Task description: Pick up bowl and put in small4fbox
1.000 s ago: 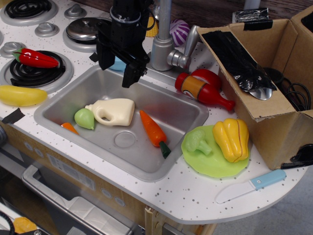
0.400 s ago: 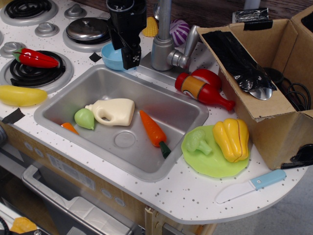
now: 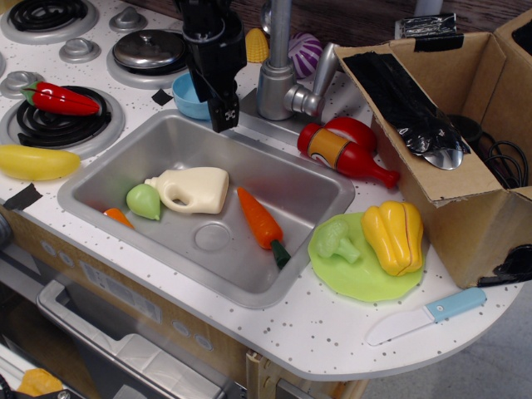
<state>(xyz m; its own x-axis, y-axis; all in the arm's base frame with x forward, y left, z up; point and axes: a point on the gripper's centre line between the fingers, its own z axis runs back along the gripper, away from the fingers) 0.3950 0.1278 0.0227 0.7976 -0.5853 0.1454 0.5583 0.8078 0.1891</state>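
Observation:
The light-blue bowl [image 3: 186, 97] sits on the counter behind the sink's back left corner, next to the tap. My black gripper [image 3: 214, 106] comes down from above at the bowl's right rim and hides that side of it. One finger [image 3: 223, 110] hangs outside the rim, over the sink edge. The jaws look open, and nothing is held. The brown cardboard box [image 3: 453, 195] with black tape stands at the right, its top open, well away from the gripper.
The tap [image 3: 278, 75] stands just right of the gripper. The sink [image 3: 100, 179] holds a cream jug, a carrot and a green fruit. A red bottle [image 3: 345, 154], a green plate [image 3: 366, 278] with vegetables and a toy knife [image 3: 428, 314] lie towards the box.
The gripper has turned about its axis and shifted slightly right, uncovering the bowl's left side, then dropped a little lower at the bowl's rim. The bowl has not moved.

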